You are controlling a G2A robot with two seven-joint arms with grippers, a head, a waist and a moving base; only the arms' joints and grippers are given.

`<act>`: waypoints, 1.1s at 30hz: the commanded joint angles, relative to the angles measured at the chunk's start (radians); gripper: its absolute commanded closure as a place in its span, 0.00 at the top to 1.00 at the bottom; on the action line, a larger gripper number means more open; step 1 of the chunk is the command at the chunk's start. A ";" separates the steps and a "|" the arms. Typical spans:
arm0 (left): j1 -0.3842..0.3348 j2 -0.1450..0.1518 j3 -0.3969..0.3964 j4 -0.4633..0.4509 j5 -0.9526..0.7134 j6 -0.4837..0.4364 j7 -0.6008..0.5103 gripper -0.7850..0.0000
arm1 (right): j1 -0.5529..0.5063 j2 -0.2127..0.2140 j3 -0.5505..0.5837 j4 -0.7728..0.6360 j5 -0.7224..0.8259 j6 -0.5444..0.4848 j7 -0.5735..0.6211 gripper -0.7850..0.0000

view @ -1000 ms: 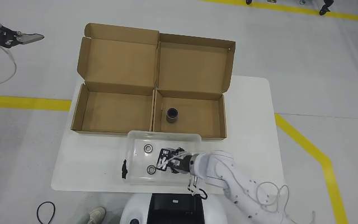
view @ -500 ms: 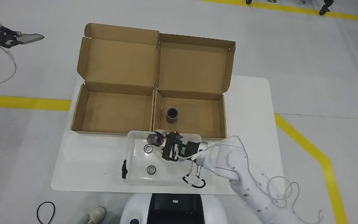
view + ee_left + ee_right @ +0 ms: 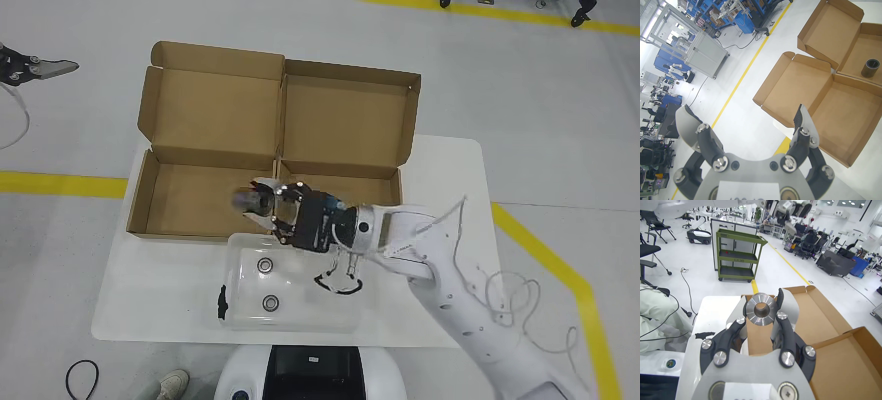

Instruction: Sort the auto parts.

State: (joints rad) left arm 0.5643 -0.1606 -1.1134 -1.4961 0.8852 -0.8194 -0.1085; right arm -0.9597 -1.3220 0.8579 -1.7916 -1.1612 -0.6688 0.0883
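My right gripper (image 3: 762, 301), jaws pinching the steel hub (image 3: 753, 314) by its rim, hangs above the empty cardboard box (image 3: 185, 205); slippage could drop it astray.

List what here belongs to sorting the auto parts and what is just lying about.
Job in hand: right gripper, shut on a metal ring part; two round parts in the clear bin; dark cylinder in the right cardboard box; left cardboard box.

Lying about: black scrap on the table beside the bin; green cart and office chairs on the floor behind.
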 commanded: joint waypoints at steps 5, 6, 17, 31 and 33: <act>0.000 0.000 0.000 0.000 0.000 0.000 0.000 1.00 | 0.081 -0.018 -0.004 0.041 0.048 -0.007 -0.086 0.00; 0.000 0.000 0.000 0.000 0.000 0.000 0.000 1.00 | 0.091 -0.021 -0.005 0.051 0.057 -0.013 -0.104 0.00; 0.000 0.000 0.000 0.000 0.000 0.000 0.000 1.00 | 0.156 -0.033 0.034 0.043 0.050 -0.032 -0.206 0.00; 0.000 0.000 0.000 0.000 0.000 0.000 0.000 1.00 | 0.098 -0.026 0.086 -0.006 0.000 -0.041 -0.262 0.00; 0.000 0.000 0.000 0.000 0.000 0.000 0.000 1.00 | 0.089 -0.025 0.086 -0.006 -0.012 -0.048 -0.273 0.00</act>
State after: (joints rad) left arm 0.5643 -0.1606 -1.1134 -1.4961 0.8852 -0.8194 -0.1085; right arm -0.8678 -1.3470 0.9443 -1.7976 -1.1686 -0.7136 -0.1808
